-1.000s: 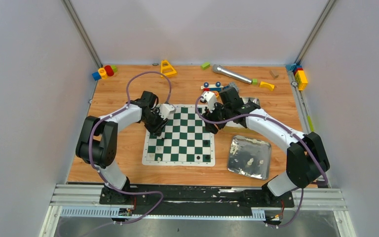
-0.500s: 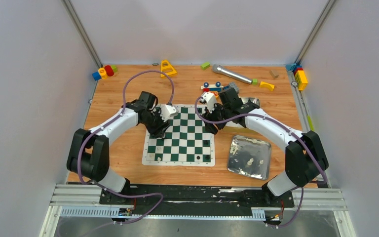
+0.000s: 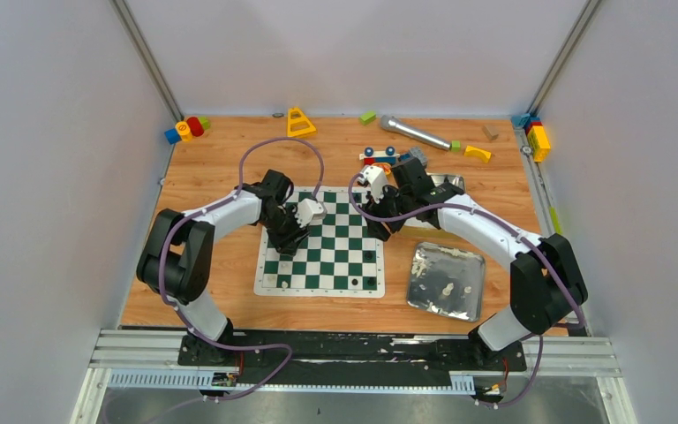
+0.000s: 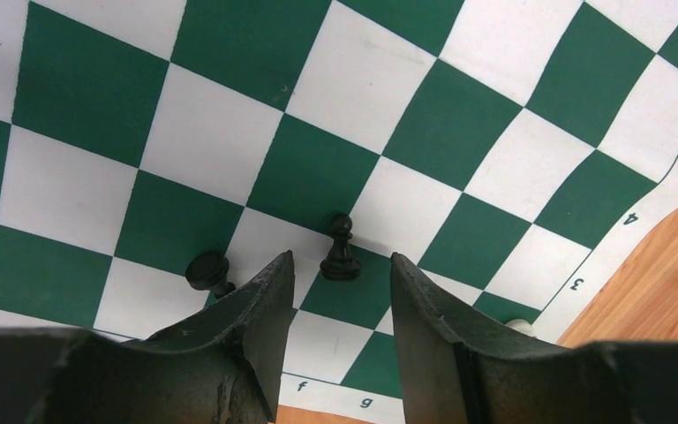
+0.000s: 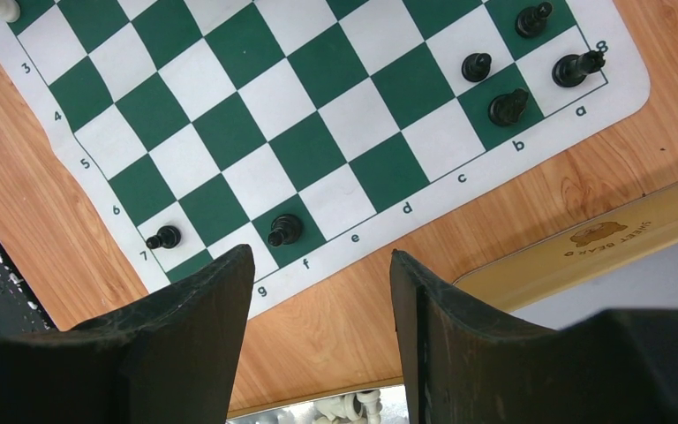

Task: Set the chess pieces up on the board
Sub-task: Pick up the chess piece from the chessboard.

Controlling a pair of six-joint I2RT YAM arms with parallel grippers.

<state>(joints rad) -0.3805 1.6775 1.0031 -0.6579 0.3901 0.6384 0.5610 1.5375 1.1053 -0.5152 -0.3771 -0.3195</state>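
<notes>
Change: the left arm had shifted slightly over the board's squares; the right arm had kept its place.
Left gripper [image 4: 342, 265]: fingers spread; a black pawn [image 4: 341, 250] lay on its side on the board between the tips, touching neither.
Right gripper [image 5: 320, 256]: fingers spread, holding nothing, above the board's lettered edge.
Surface: wooden table [image 3: 221, 168]; silver tin [image 3: 446, 281] right of the board; toy blocks [image 3: 185, 129] along the far edge.
Room: pale walls.

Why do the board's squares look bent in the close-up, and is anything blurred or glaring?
Left wrist: the board bows, likely wide-lens distortion; the fingers up close are dark with little detail, while the black pawn is sharp with a faint shadow. Right wrist: lines nearly straight, fingers again dark. Top: even light, soft shadows; the tin glints.
</notes>
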